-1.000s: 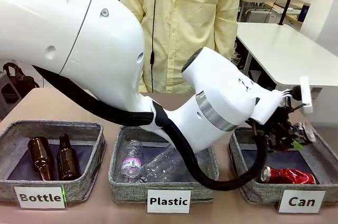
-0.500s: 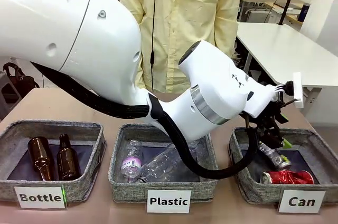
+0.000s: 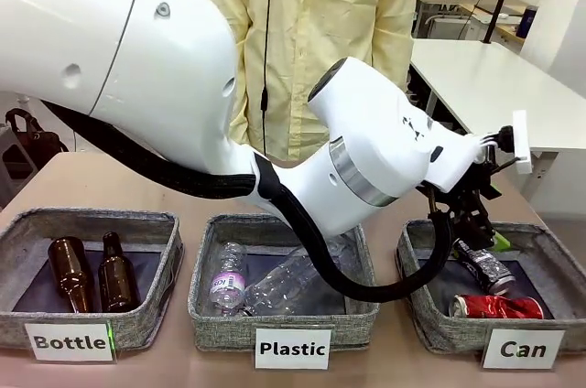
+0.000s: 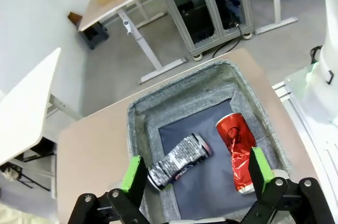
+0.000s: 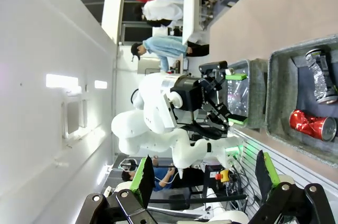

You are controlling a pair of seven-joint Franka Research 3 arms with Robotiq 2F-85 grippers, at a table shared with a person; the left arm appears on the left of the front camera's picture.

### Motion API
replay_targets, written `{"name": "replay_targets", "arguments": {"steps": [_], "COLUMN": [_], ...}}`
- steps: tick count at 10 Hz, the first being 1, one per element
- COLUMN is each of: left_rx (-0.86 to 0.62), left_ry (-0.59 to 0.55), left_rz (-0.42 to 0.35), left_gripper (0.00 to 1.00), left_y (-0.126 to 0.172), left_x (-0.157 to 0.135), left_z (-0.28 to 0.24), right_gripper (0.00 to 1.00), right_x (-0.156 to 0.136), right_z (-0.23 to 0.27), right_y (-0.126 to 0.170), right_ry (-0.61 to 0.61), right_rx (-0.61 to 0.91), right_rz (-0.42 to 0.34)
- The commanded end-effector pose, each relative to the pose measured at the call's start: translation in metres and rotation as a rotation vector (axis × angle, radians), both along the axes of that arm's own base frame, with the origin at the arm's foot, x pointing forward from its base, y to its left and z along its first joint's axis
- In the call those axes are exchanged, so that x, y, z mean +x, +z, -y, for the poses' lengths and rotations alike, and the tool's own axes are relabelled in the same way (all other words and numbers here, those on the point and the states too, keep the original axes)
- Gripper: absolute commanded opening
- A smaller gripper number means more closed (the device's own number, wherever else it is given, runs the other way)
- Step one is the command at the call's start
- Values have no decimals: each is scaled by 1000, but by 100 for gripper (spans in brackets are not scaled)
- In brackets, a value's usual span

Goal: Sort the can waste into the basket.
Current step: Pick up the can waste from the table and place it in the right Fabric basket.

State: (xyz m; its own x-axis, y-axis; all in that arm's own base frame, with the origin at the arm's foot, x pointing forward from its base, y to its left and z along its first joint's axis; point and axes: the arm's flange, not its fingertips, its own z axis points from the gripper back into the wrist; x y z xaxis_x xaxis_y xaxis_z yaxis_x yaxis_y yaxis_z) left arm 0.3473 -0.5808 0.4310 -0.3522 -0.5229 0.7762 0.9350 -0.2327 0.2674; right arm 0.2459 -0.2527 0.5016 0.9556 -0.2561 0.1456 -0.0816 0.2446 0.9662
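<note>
Left hand (image 3: 478,216) hangs above the basket (image 3: 430,315) at the right of the front frame, its arm sweeping in from the upper left and across the middle. In its own wrist view the left hand (image 4: 196,175) has its green-padded fingers (image 4: 133,174) spread wide with nothing between them, pointing down into the basket (image 4: 138,129), which fills the centre of that frame.

Both pieces of can waste lie on the dark floor of the basket. The black can (image 3: 485,266) with white print rests tilted in the front frame's right part, just below the left hand; in the left wrist view the black can (image 4: 179,160) lies at lower centre. The red can (image 3: 499,307) lies on its side near the basket's front wall, just above the white "Can" label (image 3: 523,349); in the left wrist view the red can (image 4: 238,150) lies right of the black one, close but apart from it.

Right hand (image 5: 203,180) is likewise open and empty, its fingers rising at the bottom of its wrist view. At that frame's right edge the basket (image 5: 274,92) holds the black can (image 5: 322,78) and the red can (image 5: 312,126).

A person in a pale yellow coat (image 3: 316,40) stands at the top centre, behind the bench (image 3: 119,182).
</note>
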Motion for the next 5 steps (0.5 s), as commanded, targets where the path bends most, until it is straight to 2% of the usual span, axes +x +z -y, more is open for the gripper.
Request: {"name": "replay_targets", "arguments": {"steps": [1, 2, 5], "left_rx": [19, 46, 18], "left_ry": [9, 100, 220], "left_rz": [-139, -193, -390], "left_gripper": [100, 100, 100], "left_y": [18, 34, 90], "left_x": [13, 22, 44], "left_z": [-17, -40, -135], "right_gripper": [100, 100, 100], "right_x": [13, 25, 52], "right_z": [-7, -24, -73], "right_y": [2, 0, -2], "right_ry": [-86, -85, 59], "right_rx": [22, -18, -6], "right_rz": [3, 24, 8]}}
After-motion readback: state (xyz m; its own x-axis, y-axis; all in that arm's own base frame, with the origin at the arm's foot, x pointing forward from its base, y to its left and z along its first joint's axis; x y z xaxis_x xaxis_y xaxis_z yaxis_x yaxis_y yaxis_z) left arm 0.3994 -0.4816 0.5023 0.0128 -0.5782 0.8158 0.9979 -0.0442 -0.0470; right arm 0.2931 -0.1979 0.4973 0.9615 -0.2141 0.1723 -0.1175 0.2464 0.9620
